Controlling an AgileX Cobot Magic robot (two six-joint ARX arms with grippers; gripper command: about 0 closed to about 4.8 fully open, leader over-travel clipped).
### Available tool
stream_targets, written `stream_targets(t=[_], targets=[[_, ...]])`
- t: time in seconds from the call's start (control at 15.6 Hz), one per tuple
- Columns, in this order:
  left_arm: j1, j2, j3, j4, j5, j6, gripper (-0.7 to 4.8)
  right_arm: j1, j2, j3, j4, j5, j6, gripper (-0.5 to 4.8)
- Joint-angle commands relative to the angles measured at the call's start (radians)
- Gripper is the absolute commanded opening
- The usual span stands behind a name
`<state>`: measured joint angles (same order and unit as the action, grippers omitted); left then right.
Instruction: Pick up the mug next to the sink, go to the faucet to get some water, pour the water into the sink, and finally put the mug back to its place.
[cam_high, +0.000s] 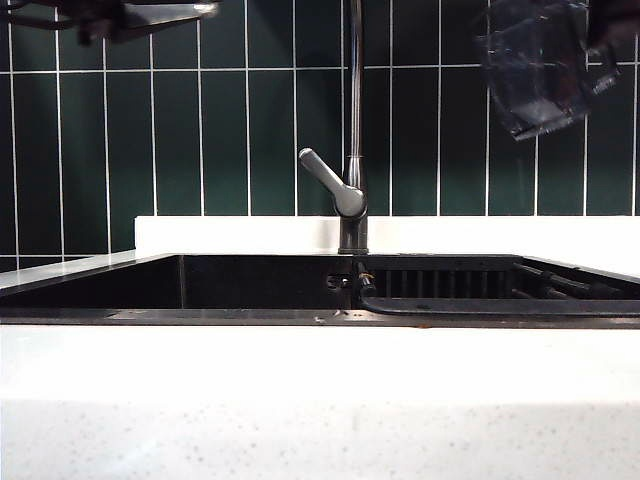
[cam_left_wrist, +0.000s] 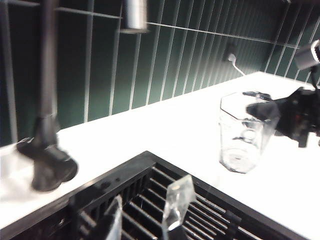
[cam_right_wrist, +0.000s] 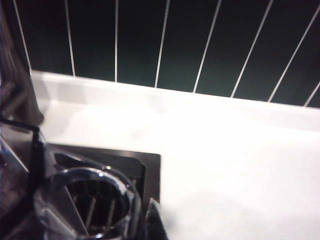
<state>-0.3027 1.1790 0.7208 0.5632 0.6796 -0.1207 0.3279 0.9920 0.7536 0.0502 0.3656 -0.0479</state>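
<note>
The clear faceted mug (cam_high: 535, 65) hangs tilted in the air at the upper right, well above the counter. My right gripper (cam_high: 606, 35) is shut on its rim. In the right wrist view the mug's rim (cam_right_wrist: 85, 197) sits against that gripper (cam_right_wrist: 137, 220). The left wrist view shows the mug (cam_left_wrist: 244, 132) with the right gripper (cam_left_wrist: 272, 110) pinching its edge. The dark faucet (cam_high: 352, 150) rises behind the black sink (cam_high: 200, 315), its lever pointing up and left. My left gripper (cam_high: 130, 15) is high at the upper left. In its own view it (cam_left_wrist: 145, 215) stands mostly shut and empty over the sink.
A black slatted rack (cam_high: 450, 285) fills the sink's right half and shows below my left gripper as the rack (cam_left_wrist: 200, 210). White speckled countertop (cam_high: 320, 420) runs along the front and beside the sink. Dark green tiles (cam_high: 200, 130) form the back wall. The faucet's spout end (cam_left_wrist: 135, 15) hangs above.
</note>
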Motion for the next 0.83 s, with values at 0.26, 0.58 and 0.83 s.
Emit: stream_targets(t=[0.26, 0.58, 0.83], targets=[[-0.113, -0.001, 0.0, -0.006, -0.006, 0.061, 1.11, -0.238, -0.003, -0.138, 0.224, -0.188, 0.072, -0.02], [-0.165, -0.002, 0.0, 0.002, -0.014, 0.061, 1.11, -0.451, 0.09, -0.14, 0.311, -0.373, 0.075, -0.02], [-0.165, -0.002, 0.0, 0.004, -0.013, 0.061, 1.11, -0.53, 0.196, -0.14, 0.403, -0.552, 0.105, -0.02]])
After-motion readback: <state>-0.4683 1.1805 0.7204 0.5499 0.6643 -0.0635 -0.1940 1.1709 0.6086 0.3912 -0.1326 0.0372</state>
